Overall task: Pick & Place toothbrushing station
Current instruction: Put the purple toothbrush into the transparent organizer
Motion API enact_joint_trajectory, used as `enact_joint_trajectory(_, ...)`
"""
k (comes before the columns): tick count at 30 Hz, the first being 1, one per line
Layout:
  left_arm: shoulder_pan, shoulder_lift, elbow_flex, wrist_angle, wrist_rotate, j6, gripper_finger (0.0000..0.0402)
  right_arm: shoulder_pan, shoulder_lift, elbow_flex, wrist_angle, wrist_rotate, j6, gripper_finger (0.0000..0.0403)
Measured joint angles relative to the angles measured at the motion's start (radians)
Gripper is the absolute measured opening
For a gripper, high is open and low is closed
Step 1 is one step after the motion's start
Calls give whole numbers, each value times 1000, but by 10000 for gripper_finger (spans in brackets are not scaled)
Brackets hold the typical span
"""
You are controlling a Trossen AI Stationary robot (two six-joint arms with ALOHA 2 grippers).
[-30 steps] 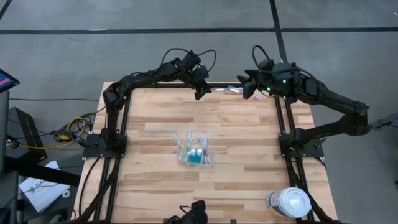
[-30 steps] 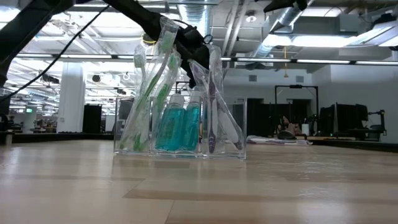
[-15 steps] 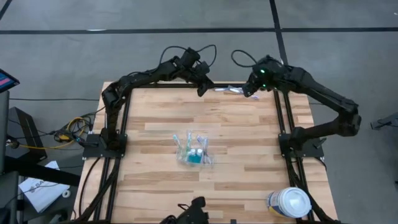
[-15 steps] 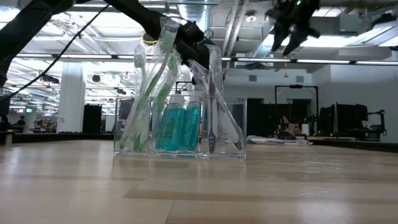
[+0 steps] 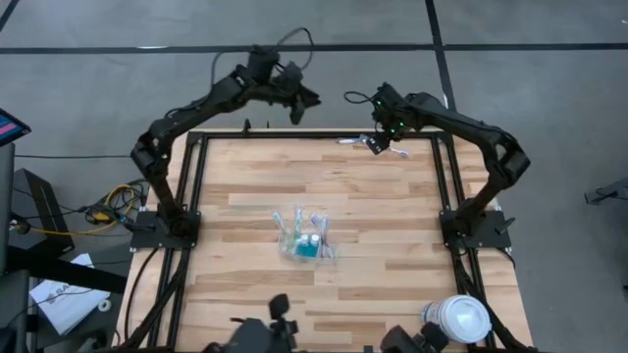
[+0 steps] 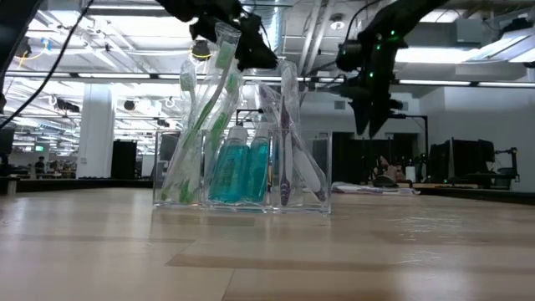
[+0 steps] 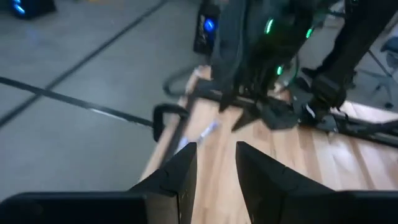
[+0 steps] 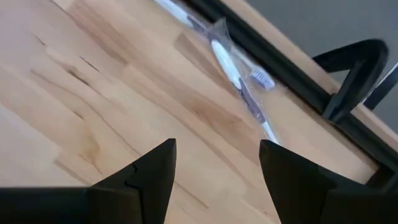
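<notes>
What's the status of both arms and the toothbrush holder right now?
Right gripper open, above wrapped toothbrush at far edge. Left gripper raised past far edge, empty. Toothbrushing station mid-table, untouched.

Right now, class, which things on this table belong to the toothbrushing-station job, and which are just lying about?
Job:
- clear plastic toothbrush holder
- loose wrapped toothbrush at the far edge, below the right gripper

Lying about:
- white-lidded round tub

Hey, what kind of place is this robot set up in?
Probably a robotics lab in a large industrial hall: a wooden worktable on a grey concrete floor, exposed ceiling ducts, and monitor workstations behind it.
</notes>
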Motion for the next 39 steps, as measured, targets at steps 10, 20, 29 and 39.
enact_joint_trajectory(10, 89, -62, 0, -4, 12, -1, 106, -70, 46, 1, -122, 7, 1, 221)
enact_joint_trajectory(20, 88, -60, -43, -24, 13, 30, 106, 4, 12, 0, -84, -155, 130, 221)
enact_joint_trajectory(29, 98, -58, -126, -13, 13, 50, 106, 86, 14, -107, -106, -48, 294, 221)
enact_joint_trajectory(39, 98, -58, -141, 0, 67, 74, 106, 51, 14, -274, -39, 159, 394, 221)
